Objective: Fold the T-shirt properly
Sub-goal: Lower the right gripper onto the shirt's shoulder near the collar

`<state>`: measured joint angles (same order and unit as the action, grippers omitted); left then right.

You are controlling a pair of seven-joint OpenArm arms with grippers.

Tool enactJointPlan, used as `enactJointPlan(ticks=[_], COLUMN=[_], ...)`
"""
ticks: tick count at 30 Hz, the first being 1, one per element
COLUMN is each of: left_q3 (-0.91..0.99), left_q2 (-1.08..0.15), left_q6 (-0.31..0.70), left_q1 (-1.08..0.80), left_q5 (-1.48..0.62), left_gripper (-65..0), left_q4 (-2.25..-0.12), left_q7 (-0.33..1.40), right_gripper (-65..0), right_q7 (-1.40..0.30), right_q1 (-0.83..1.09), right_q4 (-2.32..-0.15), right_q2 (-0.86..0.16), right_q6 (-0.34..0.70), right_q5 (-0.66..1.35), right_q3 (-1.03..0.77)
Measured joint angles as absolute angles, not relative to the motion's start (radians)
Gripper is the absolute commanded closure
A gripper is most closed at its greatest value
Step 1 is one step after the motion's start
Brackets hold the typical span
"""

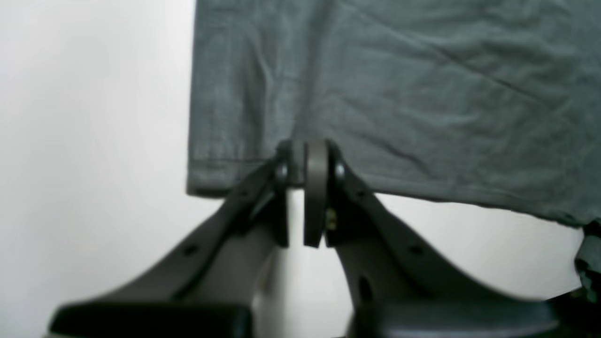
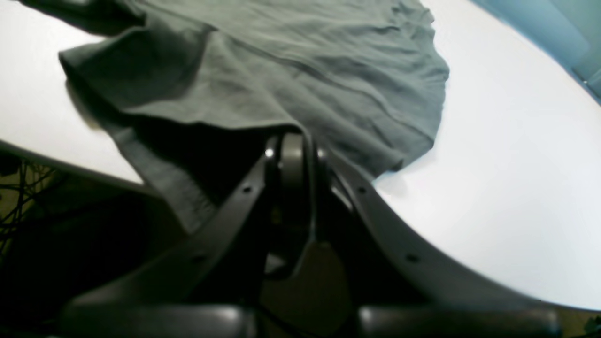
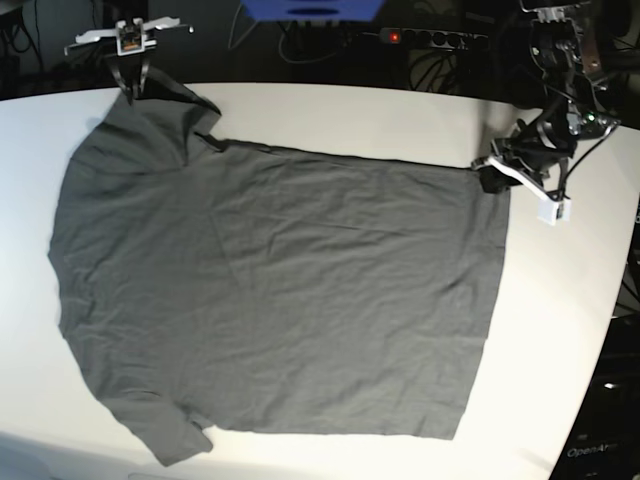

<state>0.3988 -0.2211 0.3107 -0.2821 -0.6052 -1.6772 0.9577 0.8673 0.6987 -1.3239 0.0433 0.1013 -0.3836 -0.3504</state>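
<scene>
The dark grey T-shirt lies spread flat on the white table, collar end to the left and hem to the right. At the far right corner of the hem, my left gripper is shut on the fabric. The left wrist view shows its fingertips pinching the hem edge of the T-shirt near that corner. My right gripper is at the far left of the table, shut on the shirt's edge by the far sleeve. In the right wrist view the T-shirt is drawn up to the closed right gripper.
A power strip with cables and a blue object sit behind the table. The table's rounded edge curves close past the hem on the right. The table edge also runs just beside the right gripper.
</scene>
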Motion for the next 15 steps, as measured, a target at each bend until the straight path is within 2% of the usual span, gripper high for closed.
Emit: enactJointPlan(ticks=[10,15], left_q3=[0.399,0.399], left_q2=[-0.218,-0.218], left_q6=[0.311,0.311], left_q1=[-0.282,-0.282], left_q5=[-0.609,-0.609], left_gripper=[-4.2,-4.2], left_q4=[-1.710,-1.710], left_q7=[0.958,0.958], right_gripper=[-1.9,-1.9], right_q7=[0.863,0.860], right_q1=[0.699,0.698], right_q4=[-1.473,-1.535], right_q2=[0.041,0.042], right_q6=[0.102,0.104], right_q5=[-0.381,-0.455], right_q3=[-0.364,-0.364])
